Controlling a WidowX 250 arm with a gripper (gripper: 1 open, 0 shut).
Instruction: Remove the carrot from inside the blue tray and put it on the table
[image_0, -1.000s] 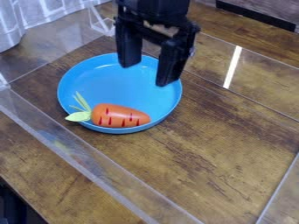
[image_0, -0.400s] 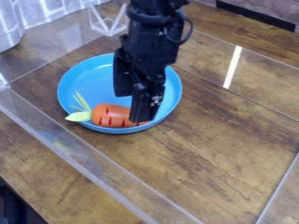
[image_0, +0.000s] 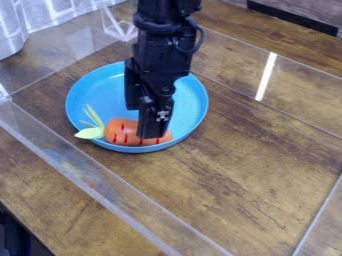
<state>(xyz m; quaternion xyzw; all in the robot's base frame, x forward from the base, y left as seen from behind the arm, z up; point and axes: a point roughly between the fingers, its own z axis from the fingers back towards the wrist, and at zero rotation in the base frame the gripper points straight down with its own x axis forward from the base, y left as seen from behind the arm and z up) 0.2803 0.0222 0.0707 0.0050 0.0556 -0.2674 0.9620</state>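
The orange carrot (image_0: 123, 132) lies in the near part of the round blue tray (image_0: 194, 100), its pale leaves (image_0: 90, 128) resting over the tray's left rim. My black gripper (image_0: 146, 112) points straight down into the tray and stands open. One finger (image_0: 156, 124) covers the carrot's right part, the other finger (image_0: 135, 95) is just behind the carrot. Whether the fingers touch the carrot I cannot tell. The tray rests on the dark wood table (image_0: 254, 180) with low clear panels around it.
Bare wood planks lie to the right and in front of the tray. A bright reflection streak (image_0: 267, 76) shows at the right. Pale clutter (image_0: 54, 20) sits at the back left corner.
My gripper has come down and to the left into the tray, rolling about its own axis, from above the tray's far rim to straddling the carrot. The carrot and tray have stayed put.
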